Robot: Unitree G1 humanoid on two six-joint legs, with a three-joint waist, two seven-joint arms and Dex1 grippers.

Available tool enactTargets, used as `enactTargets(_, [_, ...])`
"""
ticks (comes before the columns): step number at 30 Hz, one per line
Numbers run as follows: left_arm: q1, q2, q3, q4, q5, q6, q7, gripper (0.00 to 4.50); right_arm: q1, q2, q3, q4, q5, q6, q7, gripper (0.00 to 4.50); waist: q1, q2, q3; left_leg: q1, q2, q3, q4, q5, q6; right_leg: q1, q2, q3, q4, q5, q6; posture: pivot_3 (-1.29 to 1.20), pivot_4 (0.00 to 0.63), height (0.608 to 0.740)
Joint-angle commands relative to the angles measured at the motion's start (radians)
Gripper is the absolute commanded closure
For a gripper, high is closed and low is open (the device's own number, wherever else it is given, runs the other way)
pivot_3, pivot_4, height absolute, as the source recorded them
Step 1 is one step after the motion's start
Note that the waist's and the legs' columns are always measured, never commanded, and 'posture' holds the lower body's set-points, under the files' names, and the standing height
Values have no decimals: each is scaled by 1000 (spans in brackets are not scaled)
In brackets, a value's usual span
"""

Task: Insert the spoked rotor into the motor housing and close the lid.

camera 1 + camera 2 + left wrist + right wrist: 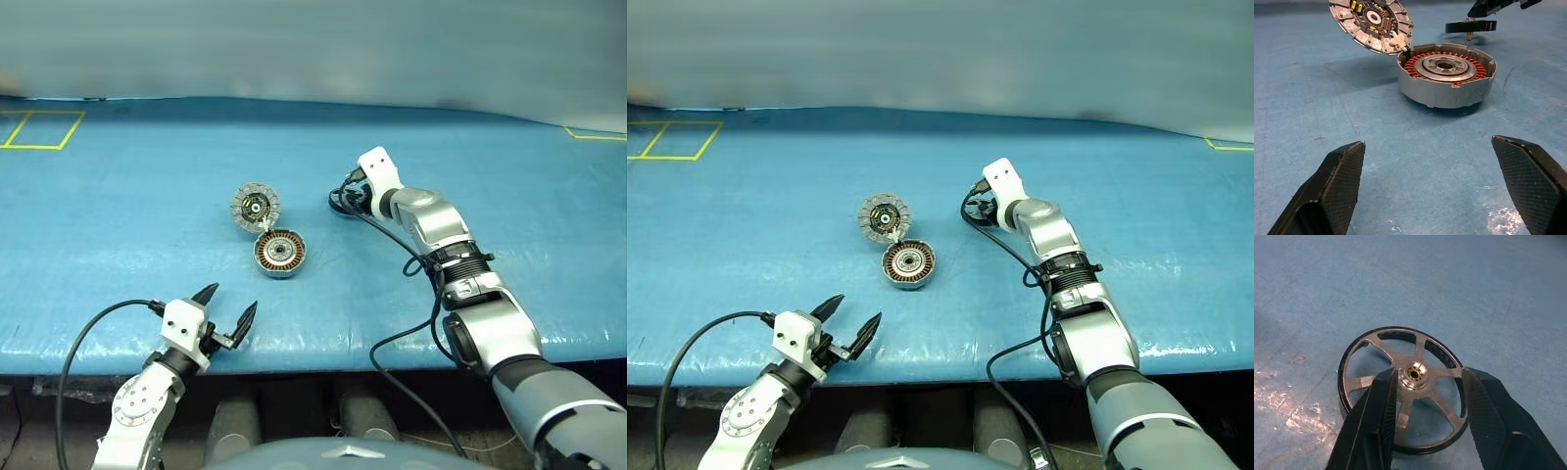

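On the blue table the motor housing sits flat with its ring of copper windings and silvery hub facing up. The lid is joined to the housing at its far edge and stands swung open and tilted, showing its segmented grey rim and dark centre. The left gripper hangs near the front edge of the table, well short of the housing, its two black fingers spread wide apart with nothing between them. The right arm reaches out over the table to the right of the housing. In the right wrist view the right gripper has one finger at the hub and the other at the rim of the spoked rotor; it cannot be told whether the fingers grip the wheel or merely straddle it
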Motion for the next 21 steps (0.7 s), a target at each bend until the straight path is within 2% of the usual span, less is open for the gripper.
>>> enactTargets(1, [-1,-6,-5,-23,0,-20,1,0,-31,-13,-19,-11,-7,-13,11,2336,0,0,0,0,0,0,0,0,0,0,0,0,0,0,0,0,150,740])
enactTargets(21, [4,-15,-13,-27,3,-22,6,0,5,-22,21,-62,-43,59,101,2336,2,0,0,0,0,0,0,0,0,0,0,0,0,1,-1,0,150,740])
